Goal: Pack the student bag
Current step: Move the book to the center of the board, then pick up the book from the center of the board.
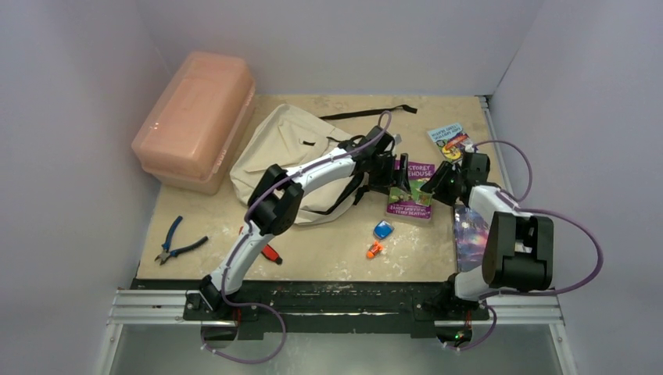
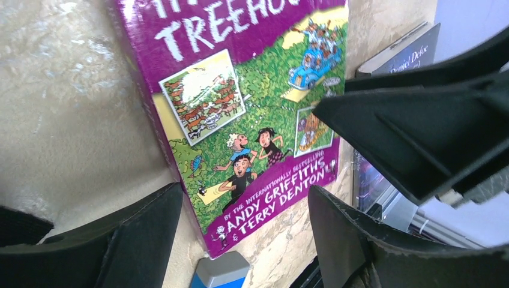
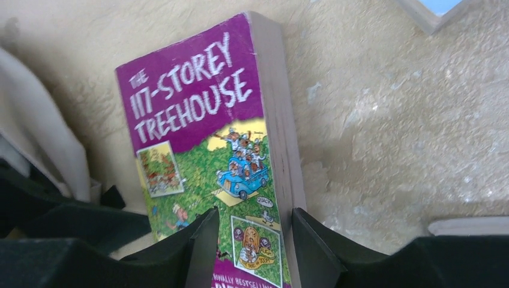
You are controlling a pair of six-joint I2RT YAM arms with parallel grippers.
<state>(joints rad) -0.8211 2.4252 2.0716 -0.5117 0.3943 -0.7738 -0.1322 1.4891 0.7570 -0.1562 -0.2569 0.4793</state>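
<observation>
The student bag (image 1: 283, 148), beige with black straps, lies flat at the back centre of the table; a fold of it shows in the right wrist view (image 3: 42, 126). A purple "117-Storey Treehouse" book (image 1: 412, 200) lies flat to its right. My left gripper (image 1: 388, 170) hangs open over the book (image 2: 240, 114), whose near corner lies between the fingers (image 2: 141, 240). My right gripper (image 1: 438, 186) is open and straddles the book's page edge (image 3: 282, 150): one finger (image 3: 201, 249) stands over the cover, the other beside the pages.
A rigid pink box (image 1: 195, 117) stands at the back left. A second book (image 1: 449, 141) lies at the back right and a galaxy-patterned one (image 1: 471, 234) lies by the right arm. A blue eraser (image 1: 382, 230), an orange piece (image 1: 374, 250) and pliers (image 1: 178, 242) lie near the front.
</observation>
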